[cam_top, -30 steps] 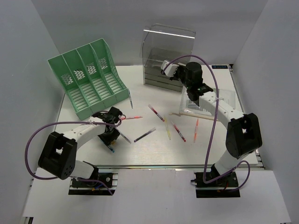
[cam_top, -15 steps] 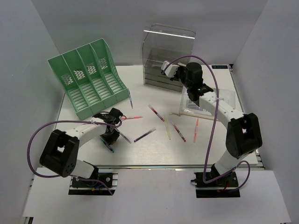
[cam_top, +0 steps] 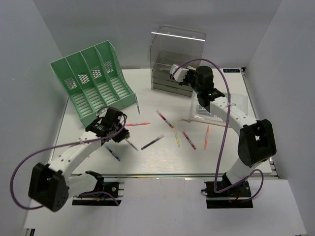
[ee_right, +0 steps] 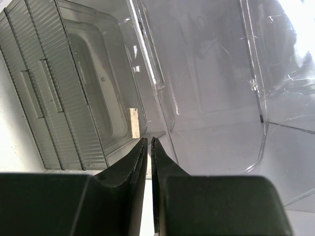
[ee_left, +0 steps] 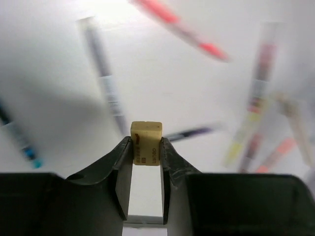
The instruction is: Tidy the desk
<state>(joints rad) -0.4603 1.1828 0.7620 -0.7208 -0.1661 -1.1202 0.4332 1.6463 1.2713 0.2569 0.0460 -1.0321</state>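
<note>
Two hands: left hand [ee_left: 146,143] grasps a yellowish eraser [ee_left: 146,130] over scattered pens [ee_left: 105,84]; right hand [ee_right: 148,142] clenched by clear drawer box [ee_right: 59,98].

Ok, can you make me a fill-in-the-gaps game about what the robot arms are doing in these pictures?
1. The left tool is pinching a small beige ____.
2. The slotted file rack at the back is coloured ____.
3. The right tool, next to the clear drawer box, is shut and holds ____.

Missing words: eraser; green; nothing.
</note>
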